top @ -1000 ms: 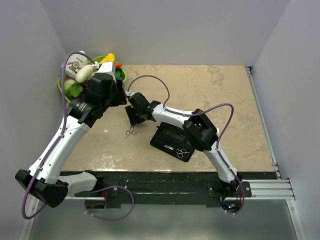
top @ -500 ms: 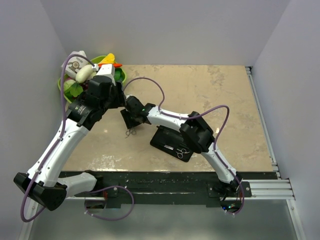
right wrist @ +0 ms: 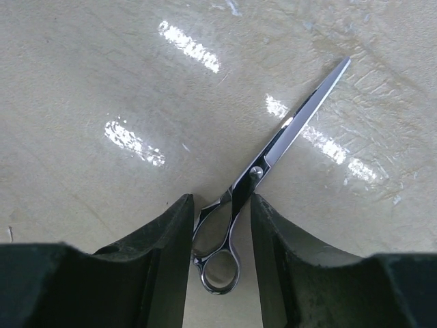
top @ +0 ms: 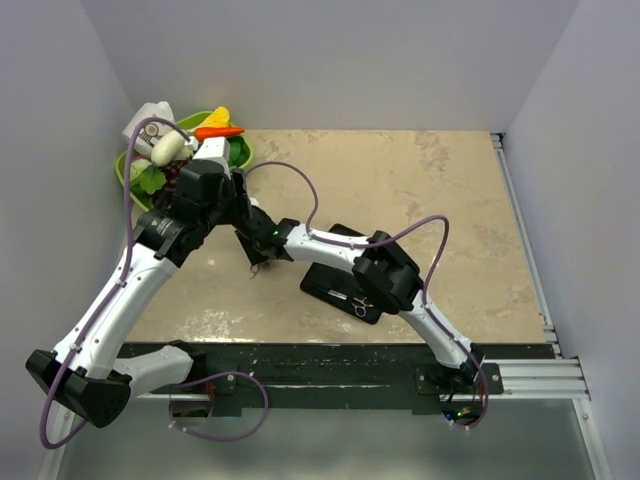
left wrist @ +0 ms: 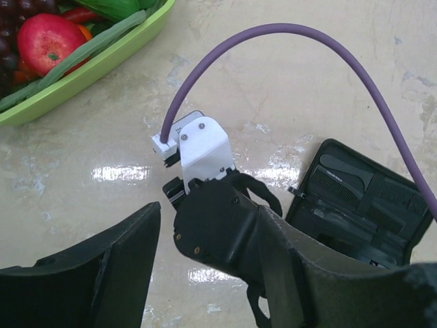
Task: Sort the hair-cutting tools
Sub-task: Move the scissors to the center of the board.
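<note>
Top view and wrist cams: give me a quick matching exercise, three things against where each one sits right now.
1 loose scissors
2 second scissors
3 green tray

A far-left corner, holding food
B on the table, between the right tool's fingers
C lying on the black case

Pairs: 1-B, 2-C, 3-A

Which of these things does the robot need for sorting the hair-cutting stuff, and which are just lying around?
For the job:
- silver scissors on the table
- second scissors lying on the black case
- what looks like a comb inside that case

Just lying about:
- green tray of toy fruit and vegetables
- white carton
</note>
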Controlling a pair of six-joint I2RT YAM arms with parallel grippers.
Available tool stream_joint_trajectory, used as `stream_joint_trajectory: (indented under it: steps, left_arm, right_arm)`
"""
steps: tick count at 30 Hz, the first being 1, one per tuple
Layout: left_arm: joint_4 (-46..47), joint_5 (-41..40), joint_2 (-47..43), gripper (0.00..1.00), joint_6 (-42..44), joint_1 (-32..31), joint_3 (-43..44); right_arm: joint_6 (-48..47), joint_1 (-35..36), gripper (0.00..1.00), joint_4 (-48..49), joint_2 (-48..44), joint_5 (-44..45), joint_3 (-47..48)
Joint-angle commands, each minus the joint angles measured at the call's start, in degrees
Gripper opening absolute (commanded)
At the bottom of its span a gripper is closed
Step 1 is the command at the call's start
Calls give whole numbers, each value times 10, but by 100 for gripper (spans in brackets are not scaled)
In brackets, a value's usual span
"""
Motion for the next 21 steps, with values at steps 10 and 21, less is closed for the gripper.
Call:
stream_joint_trajectory:
  steps: [10, 21]
  left_arm:
    - [31, 2, -11, 64, 7, 6, -9]
    - [49, 34, 22, 64, -10, 9, 18]
  right_arm:
    - [-17, 39, 17, -75, 8, -43, -181]
    - [-103, 43, 5, 7, -156, -103, -401]
